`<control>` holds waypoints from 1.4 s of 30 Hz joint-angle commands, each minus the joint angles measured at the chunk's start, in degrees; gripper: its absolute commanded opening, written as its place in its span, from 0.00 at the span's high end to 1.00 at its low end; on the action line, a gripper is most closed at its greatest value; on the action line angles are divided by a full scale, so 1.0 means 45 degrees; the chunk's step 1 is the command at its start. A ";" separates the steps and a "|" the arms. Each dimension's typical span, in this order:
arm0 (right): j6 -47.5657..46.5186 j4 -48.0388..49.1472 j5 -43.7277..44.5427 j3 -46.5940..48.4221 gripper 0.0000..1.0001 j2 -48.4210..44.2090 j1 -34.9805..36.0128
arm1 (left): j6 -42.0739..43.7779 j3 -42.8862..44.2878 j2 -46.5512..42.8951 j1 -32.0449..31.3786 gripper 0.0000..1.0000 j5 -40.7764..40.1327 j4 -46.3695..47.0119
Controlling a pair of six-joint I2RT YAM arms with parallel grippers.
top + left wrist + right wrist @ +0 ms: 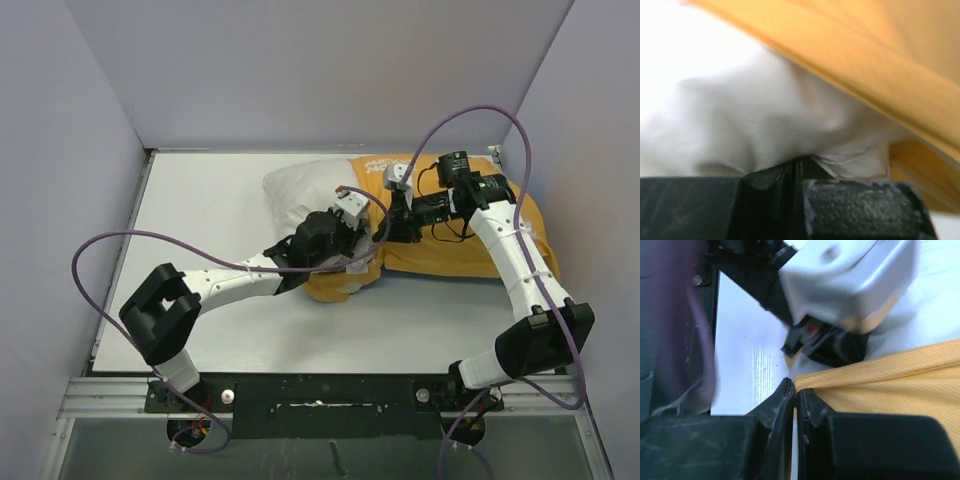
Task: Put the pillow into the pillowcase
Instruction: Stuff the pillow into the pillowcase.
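The white pillow lies at the back middle of the table, its right part inside the mustard-yellow pillowcase. My left gripper sits at the case's open mouth. In the left wrist view its jaws are shut on a fold of the pillow, under the yellow pillowcase edge. My right gripper meets the same mouth from the right. Its jaws are pinched shut on the pillowcase hem. The blue printed side is hidden.
The white table is boxed in by grey walls at left, back and right. Purple cables loop over both arms. The left arm's white wrist housing hangs close above the right gripper.
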 commanded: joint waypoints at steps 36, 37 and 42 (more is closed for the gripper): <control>0.3245 0.2633 0.0613 -0.3348 1.00 0.0048 -0.1359 | 0.1137 -0.1549 -0.1147 0.3666 0.02 0.6231 -0.0073; 0.3263 0.2592 0.0643 -0.3127 1.00 0.0098 -0.1212 | 0.1204 -0.1303 -0.0637 0.3666 0.03 0.6418 -0.0234; 0.3703 0.2636 0.0839 -0.0814 1.00 0.0565 -0.0100 | -0.0072 -0.1330 0.0222 0.3874 1.00 0.7473 0.0046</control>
